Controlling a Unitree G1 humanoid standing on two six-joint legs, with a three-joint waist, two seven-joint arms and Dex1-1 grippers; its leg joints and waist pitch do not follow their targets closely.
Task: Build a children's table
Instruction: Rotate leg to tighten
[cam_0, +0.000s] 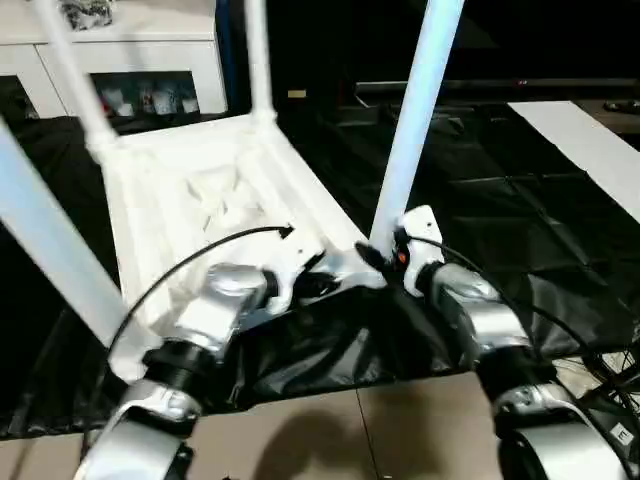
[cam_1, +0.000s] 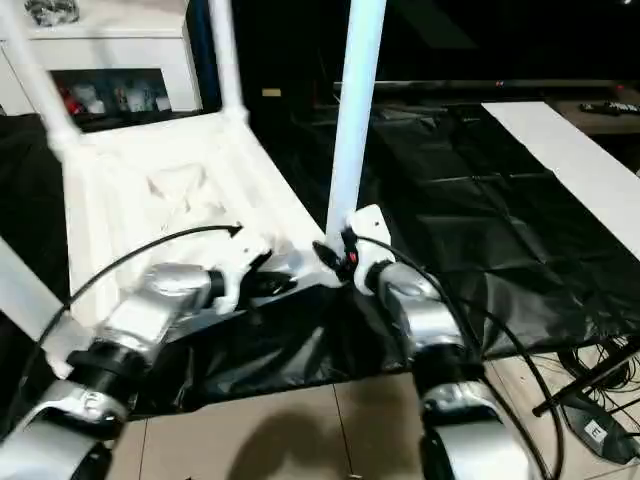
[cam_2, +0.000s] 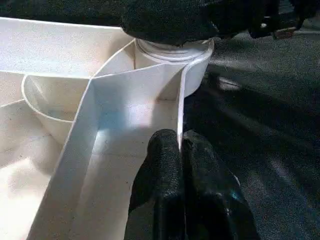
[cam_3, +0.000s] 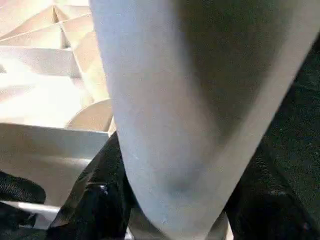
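Black plastic sheeting (cam_0: 480, 230) covered the work table, and a white cabinet (cam_0: 130, 60) stood at the far left. On the sheeting the children's table (cam_0: 210, 200) lay upside down, its ribbed underside facing up, with all four legs standing in the corner sockets. The left gripper (cam_2: 181, 165) was clamped on the thin near rim of the table top, close to the near right socket. The right gripper (cam_0: 385, 258) sat around the base of the near right leg (cam_0: 415, 120), its black fingers on both sides of the tube. This leg seemed not fully seated. If the right gripper pushed at an angle, the leg could jam or tip out, and the light table could slide on the slippery sheeting if the left grip slipped.
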